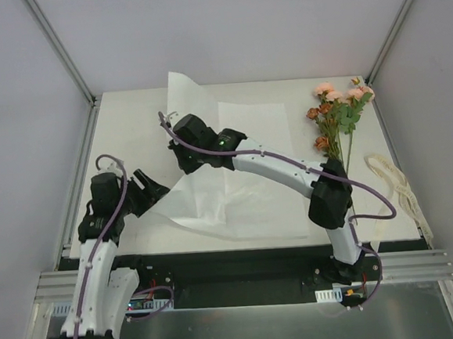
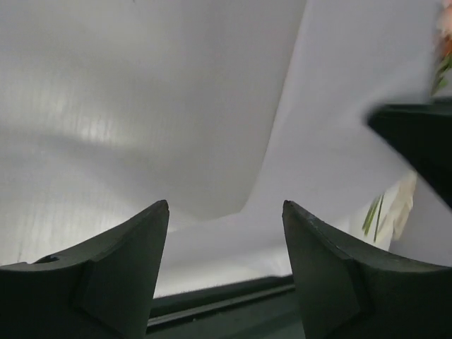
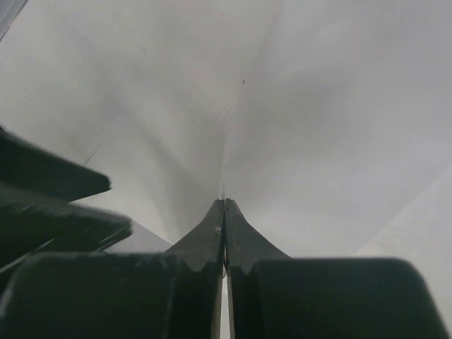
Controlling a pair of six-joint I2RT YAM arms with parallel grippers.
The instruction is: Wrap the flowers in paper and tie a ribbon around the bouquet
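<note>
Your right gripper (image 3: 224,206) is shut tight on a fold of the paper (image 1: 252,195), pinching it up off the table (image 1: 129,122) at about 10 o'clock. The sheet tents upward there, while its 5 o'clock half lies flat. Your left gripper (image 2: 225,206) hangs at 8 o'clock, jaws wide apart and holding nothing, with the paper's loose edge just ahead of its fingertips. The flowers (image 1: 336,114) lie at 2 o'clock, just beside the sheet's right edge and not on it. The ribbon (image 1: 396,183) lies at 4 o'clock, near the table's edge and well apart from the paper.

The main risk is probably the single pinch. The sheet looks thin, so a hard or sideways pull could tear it at the fold or leave a crease there.

If you close the left jaws now, you may miss the curling edge, or bunch two layers together.

Dragging the sheet toward 9 o'clock would take it further from the flowers.

Watch your right elbow (image 1: 329,197) too. It sits right against the stems, so swinging that arm could sweep the bunch aside or push it toward the ribbon, which has little room before the edge.
</note>
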